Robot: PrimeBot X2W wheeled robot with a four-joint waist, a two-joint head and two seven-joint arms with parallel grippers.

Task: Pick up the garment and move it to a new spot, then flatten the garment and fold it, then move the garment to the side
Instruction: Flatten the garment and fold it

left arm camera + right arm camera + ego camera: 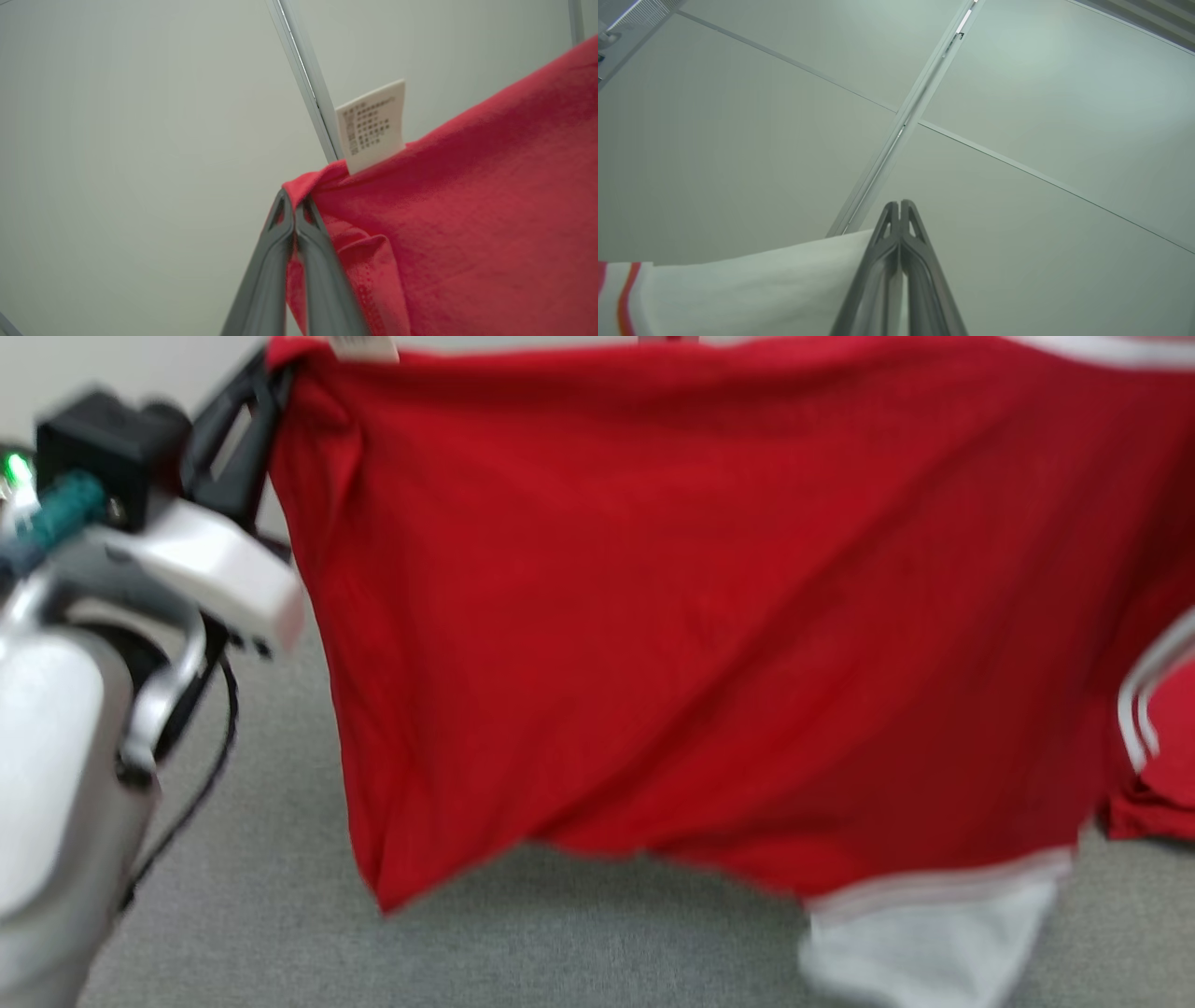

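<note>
1. Pickup looks done: the red garment (709,616) hangs spread in the air. Laying down, flattening, folding and setting aside are left.
2. Left jaws, pressed together, pinch its corner just beside the care label (371,123).
3. Right jaws pinch its white edge (761,280), well apart from that label.

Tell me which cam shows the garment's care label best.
Left wrist view: the care label stands whole, print lines visible, beside the left hand pinching the red garment. Head view clips it at the top edge. Right wrist view faces white fabric.
</note>
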